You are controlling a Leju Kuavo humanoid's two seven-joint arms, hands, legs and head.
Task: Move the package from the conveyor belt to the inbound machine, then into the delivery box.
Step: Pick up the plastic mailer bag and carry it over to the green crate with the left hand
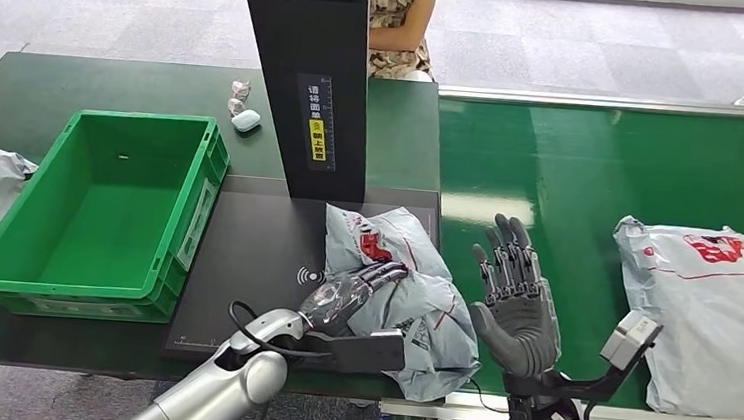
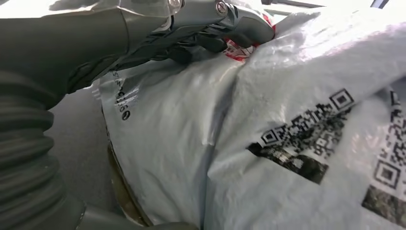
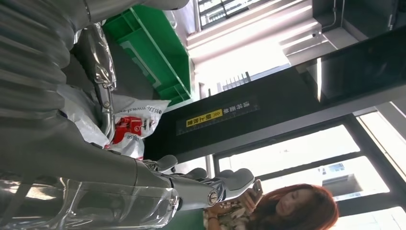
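Nearest you, your left hand (image 1: 351, 294) rests with fingers laid over the grey package (image 1: 407, 293), which lies on the black inbound machine (image 1: 254, 251) pad and shows QR codes and red print. Your right hand (image 1: 516, 302) stands beside it, fingers spread, holding nothing. Farther back, the machine's column carries a yellow label (image 1: 317, 138) with Chinese characters; the green delivery box (image 1: 97, 213) sits left.

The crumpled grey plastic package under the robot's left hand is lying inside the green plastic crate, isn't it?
Not quite: the crumpled grey plastic package under the left hand lies on the black scanner mat, beside the green plastic crate, not inside it. The head view shows this.
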